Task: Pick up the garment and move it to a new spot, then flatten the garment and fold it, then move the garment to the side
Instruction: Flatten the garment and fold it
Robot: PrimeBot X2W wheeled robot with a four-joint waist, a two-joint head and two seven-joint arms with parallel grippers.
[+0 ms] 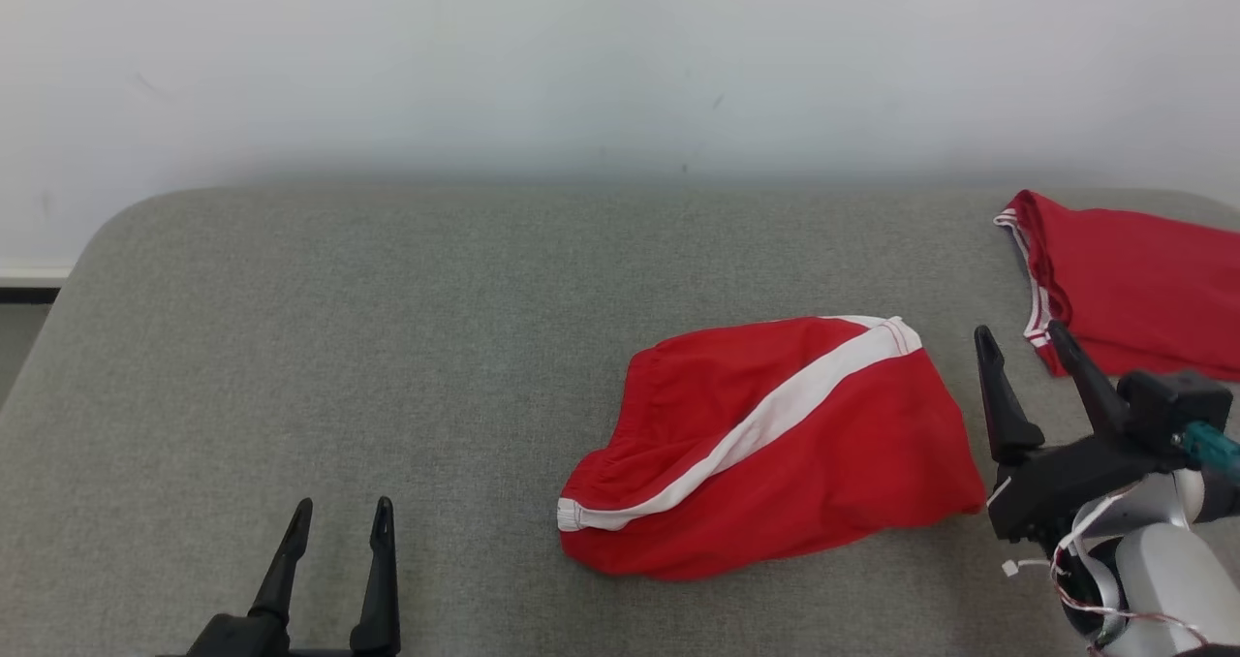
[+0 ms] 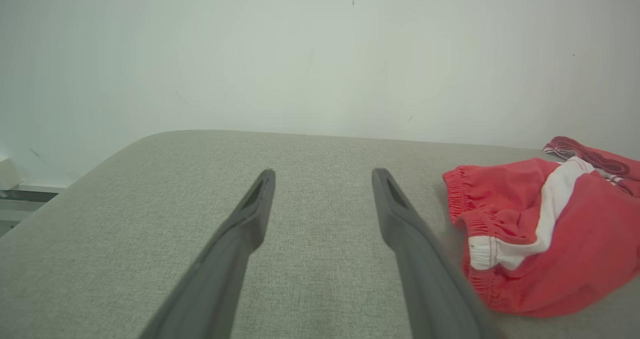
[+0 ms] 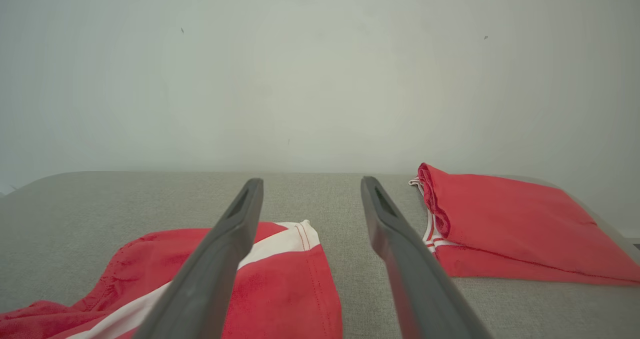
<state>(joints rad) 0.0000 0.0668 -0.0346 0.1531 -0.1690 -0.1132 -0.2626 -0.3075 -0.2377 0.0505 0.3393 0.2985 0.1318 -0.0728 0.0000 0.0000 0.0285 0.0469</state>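
Item: red shorts (image 1: 775, 444), white side stripe, lying rumpled right of centre on the grey padded surface (image 1: 291, 347). Judged light, limp and prone to sagging; best pinched at the gathered waistband (left edge). Left gripper (image 1: 344, 507), lower left, and right gripper (image 1: 1019, 332), beside the shorts at right: fingers spread, empty.

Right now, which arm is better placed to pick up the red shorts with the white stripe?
Right. The right claw stands open just beside the shorts; the left claw is farther off.
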